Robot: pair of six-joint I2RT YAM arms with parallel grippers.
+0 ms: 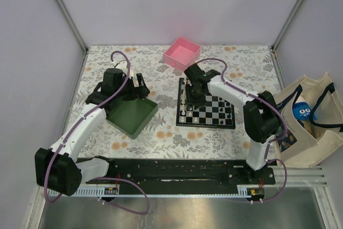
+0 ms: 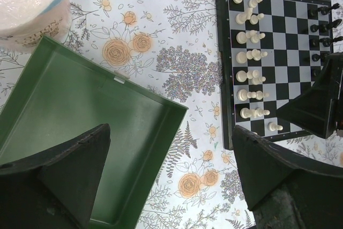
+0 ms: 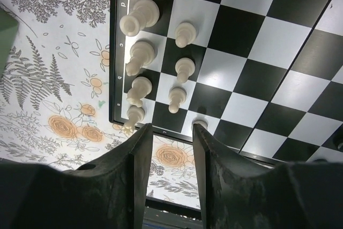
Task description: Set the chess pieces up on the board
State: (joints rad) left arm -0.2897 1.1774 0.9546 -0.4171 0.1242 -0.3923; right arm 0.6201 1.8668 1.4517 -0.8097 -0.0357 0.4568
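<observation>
The chequered board (image 1: 217, 112) lies right of centre. Cream-white pieces (image 2: 249, 57) stand in two columns along its left side, and black pieces (image 2: 321, 26) along its right side. My right gripper (image 1: 194, 94) hovers over the board's left part. In the right wrist view it (image 3: 170, 130) is open and empty above the board's edge (image 3: 268, 41), near the white back-row pieces (image 3: 138, 89). A white pawn (image 3: 200, 125) shows just beyond one fingertip. My left gripper (image 2: 171, 159) is open and empty, over the right edge of the green tray (image 2: 69, 111).
The green tray (image 1: 131, 115) looks empty. A pink box (image 1: 182, 53) sits at the back. A white paper roll (image 2: 29, 4) stands by the tray. A canvas bag (image 1: 308, 124) lies off the table's right side.
</observation>
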